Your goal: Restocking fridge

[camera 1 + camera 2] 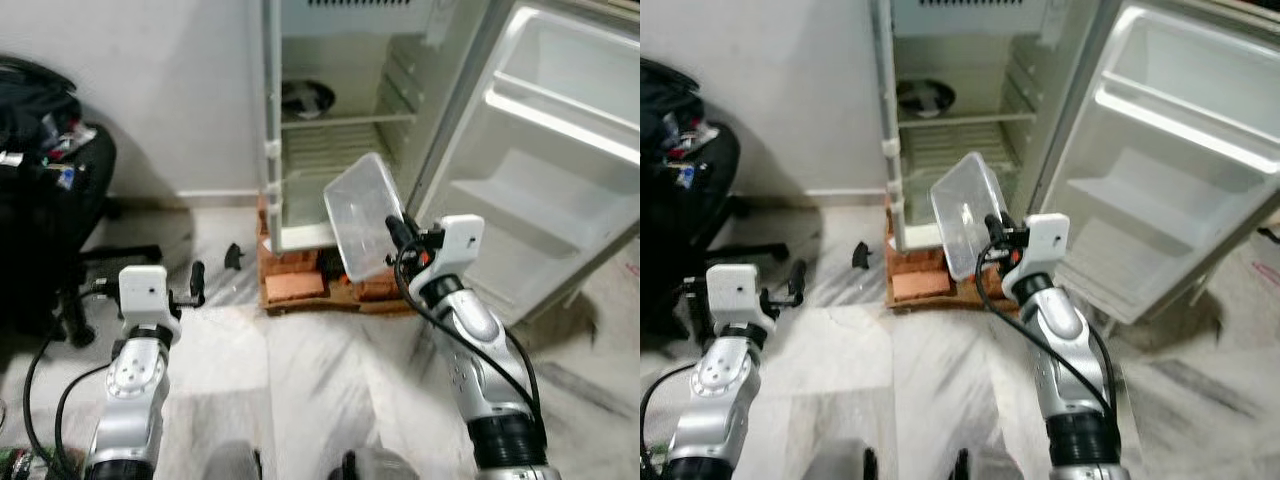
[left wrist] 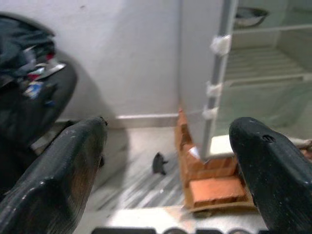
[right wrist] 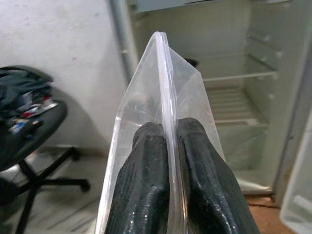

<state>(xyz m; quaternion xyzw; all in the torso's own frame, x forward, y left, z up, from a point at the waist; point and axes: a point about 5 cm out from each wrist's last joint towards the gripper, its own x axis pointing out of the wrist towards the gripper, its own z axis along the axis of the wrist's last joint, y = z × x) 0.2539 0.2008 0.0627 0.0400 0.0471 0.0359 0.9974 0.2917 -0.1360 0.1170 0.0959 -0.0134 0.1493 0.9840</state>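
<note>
The right gripper (image 3: pixel 165 161) has its jaws clenched on the rim of a clear plastic container (image 1: pixel 365 213), holding it tilted on edge before the open fridge (image 1: pixel 340 120), presumably to slide it onto a shelf. The left gripper (image 2: pixel 165 161) hovers low beside the bricks (image 1: pixel 295 285), jaws released and empty. The container is empty.

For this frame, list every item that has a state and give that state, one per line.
fridge door: swung wide open, shelves bare
fridge: open, standing on bricks
metal bowl: upright on upper shelf
clear plastic container: tilted on edge, held before fridge
right gripper: shut on container's rim
left gripper: open, holding nothing
office chair: piled with dark things
</note>
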